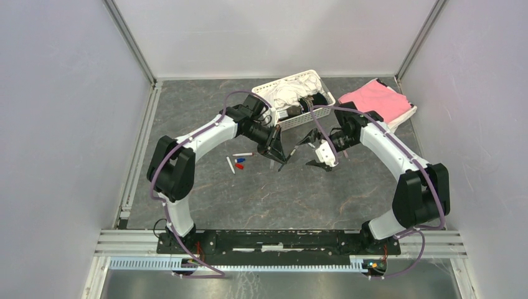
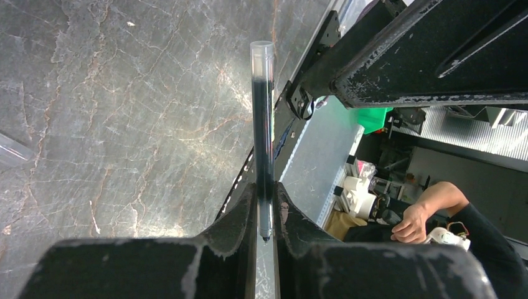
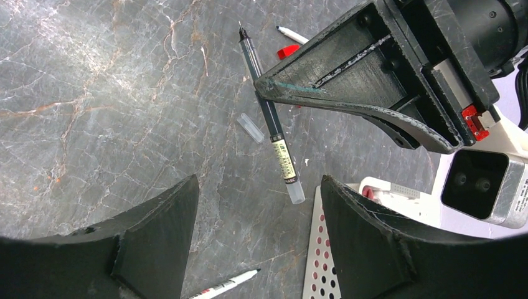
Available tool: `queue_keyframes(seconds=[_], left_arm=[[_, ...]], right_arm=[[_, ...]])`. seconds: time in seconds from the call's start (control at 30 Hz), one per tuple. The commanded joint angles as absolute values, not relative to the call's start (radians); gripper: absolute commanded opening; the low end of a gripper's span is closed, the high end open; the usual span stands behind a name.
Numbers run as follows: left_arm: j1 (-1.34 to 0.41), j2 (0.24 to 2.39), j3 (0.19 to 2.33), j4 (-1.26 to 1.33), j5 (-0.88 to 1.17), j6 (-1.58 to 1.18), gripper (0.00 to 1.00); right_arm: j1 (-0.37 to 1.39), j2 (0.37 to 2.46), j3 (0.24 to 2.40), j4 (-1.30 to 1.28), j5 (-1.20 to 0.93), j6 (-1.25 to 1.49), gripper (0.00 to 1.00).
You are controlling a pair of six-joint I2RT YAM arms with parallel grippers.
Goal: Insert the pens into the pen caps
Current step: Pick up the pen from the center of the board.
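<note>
My left gripper [image 2: 266, 190] is shut on a dark pen [image 2: 262, 112] with a clear end, gripping it near its tip. In the right wrist view this left gripper [image 3: 268, 87] holds the same pen [image 3: 271, 118] slanted above the table. My right gripper [image 3: 258, 184] is open and empty, just short of the pen's clear end. A clear cap [image 3: 250, 128] lies on the table under the pen. A red cap [image 3: 287, 51] and a white pen [image 3: 291, 34] lie beyond. From above, the two grippers [image 1: 277, 152] [image 1: 320, 161] face each other mid-table, with white pens [image 1: 243, 154] and red [image 1: 238, 166] and blue [image 1: 241, 160] caps to their left.
A white perforated basket [image 1: 264, 87] with cloth and dark items stands at the back, and its wall [image 3: 320, 249] shows beside my right finger. A pink cloth [image 1: 378, 99] lies at the back right. Another white pen [image 3: 224, 285] lies below my right gripper.
</note>
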State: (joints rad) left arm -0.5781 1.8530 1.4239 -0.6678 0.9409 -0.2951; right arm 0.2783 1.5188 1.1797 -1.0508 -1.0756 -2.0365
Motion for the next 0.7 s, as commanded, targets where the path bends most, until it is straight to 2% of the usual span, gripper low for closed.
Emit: queue_keyframes(seconds=[0.0,0.67], left_arm=[[-0.581,1.865,1.435,-0.675,1.001,-0.238,0.02],[-0.591,1.876,1.438,-0.676,1.036,-0.234,0.02]], right_arm=[[0.292,1.497,1.203,-1.021,-1.049,-2.209,0.77],[0.410,1.509,1.202,-0.875,-0.951,-2.111,0.69]])
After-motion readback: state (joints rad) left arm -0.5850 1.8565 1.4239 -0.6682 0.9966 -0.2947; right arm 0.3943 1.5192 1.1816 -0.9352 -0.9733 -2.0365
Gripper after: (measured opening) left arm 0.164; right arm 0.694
